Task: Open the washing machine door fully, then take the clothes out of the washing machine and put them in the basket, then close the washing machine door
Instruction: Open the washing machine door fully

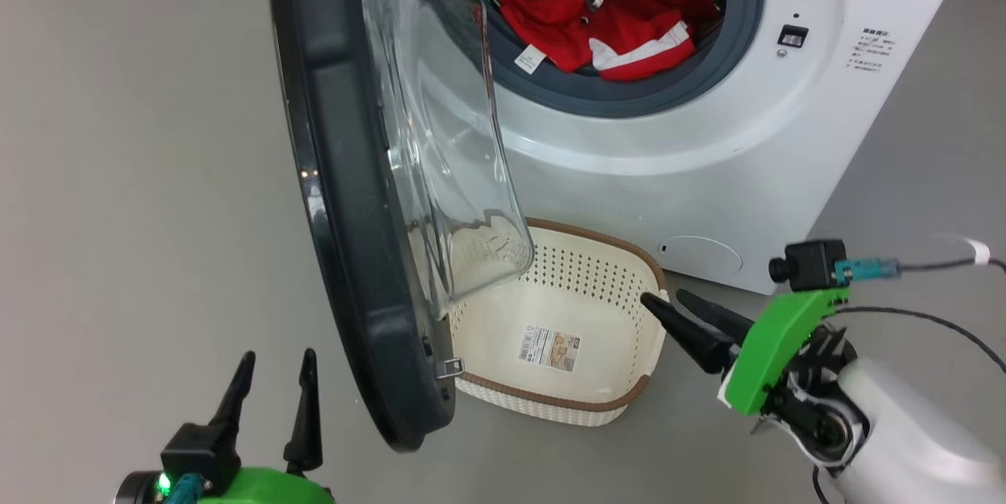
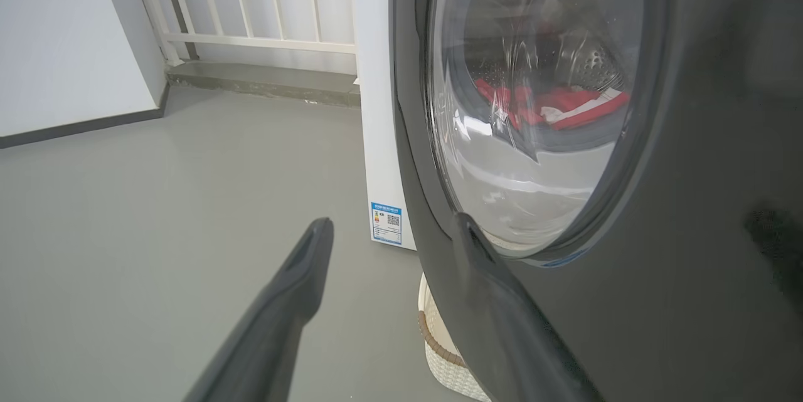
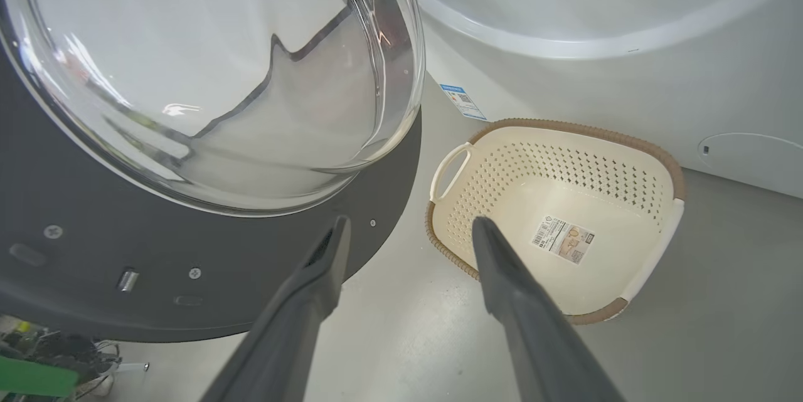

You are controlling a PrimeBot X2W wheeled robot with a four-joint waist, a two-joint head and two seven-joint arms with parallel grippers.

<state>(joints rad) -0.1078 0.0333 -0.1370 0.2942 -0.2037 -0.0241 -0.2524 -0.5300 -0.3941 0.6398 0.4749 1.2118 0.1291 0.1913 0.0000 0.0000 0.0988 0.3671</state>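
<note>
- Our right claw [image 1: 662,296] hangs open and empty just beside the right rim of the basket [image 1: 589,272]. Our left claw [image 1: 279,355], also open, waits near the outer face of the washing machine door [image 1: 338,213].
- The door stands open on the left, so we judge the reach comes next: raise the right claw clear of the bulging glass and pinch a thick fold.
- The red jersey [image 1: 629,24] lies at the drum's front lip.
- The basket, on the floor below, holds nothing but its sticker [image 1: 549,347].
</note>
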